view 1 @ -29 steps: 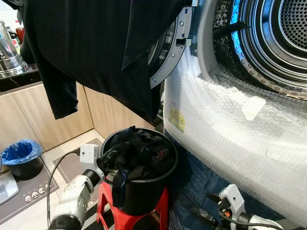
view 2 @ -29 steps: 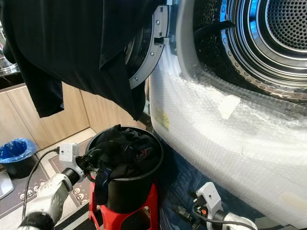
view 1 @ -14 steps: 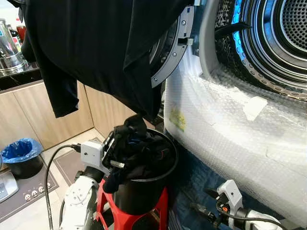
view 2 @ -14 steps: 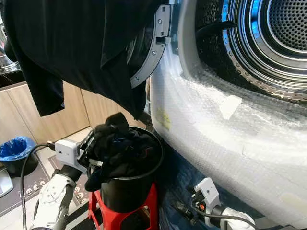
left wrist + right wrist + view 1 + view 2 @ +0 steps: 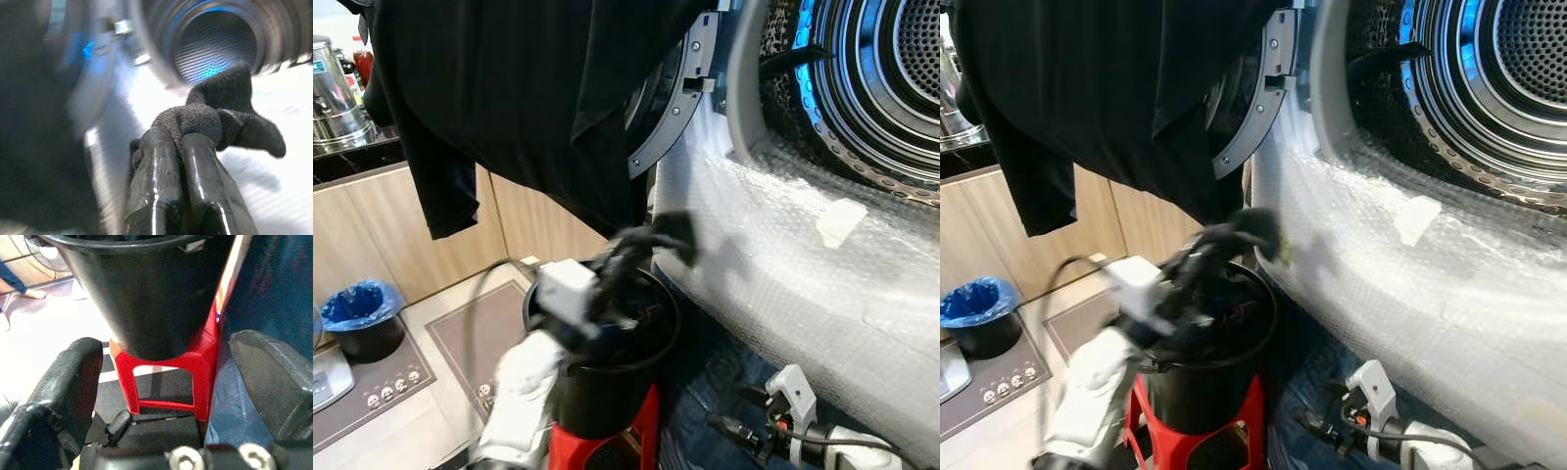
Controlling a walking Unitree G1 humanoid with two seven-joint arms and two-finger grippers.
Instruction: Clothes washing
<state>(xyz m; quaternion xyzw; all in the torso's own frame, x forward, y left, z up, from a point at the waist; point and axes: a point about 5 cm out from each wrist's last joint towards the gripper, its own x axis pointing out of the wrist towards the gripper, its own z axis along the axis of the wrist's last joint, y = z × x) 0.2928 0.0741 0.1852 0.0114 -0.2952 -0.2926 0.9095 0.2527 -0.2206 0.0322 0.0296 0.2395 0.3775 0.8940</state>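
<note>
The left gripper (image 5: 183,142) is up above the black bucket (image 5: 607,392), its two fingers pinched tight on a dark sock (image 5: 220,117), which hangs clear of the bucket and close to the washer's bubble-wrapped front (image 5: 783,264). In the wrist view the sock bunches over the fingertips (image 5: 161,147) and flops out toward the lit drum (image 5: 215,49). Seen from the head, the arm and sock are smeared with blur.

The bucket stands on a red stool (image 5: 195,372), at about 7 o'clock from the drum opening (image 5: 881,88), with more dark clothes (image 5: 631,308) inside. A black shirt (image 5: 509,98) hangs over the open washer door (image 5: 675,108), at 12 o'clock above the bucket.

The right gripper (image 5: 166,377) hangs low at 5 o'clock from the bucket, fingers spread wide and holding nothing, facing the stool. A small bin with a blue liner (image 5: 357,308) sits on the floor at 9 o'clock.
</note>
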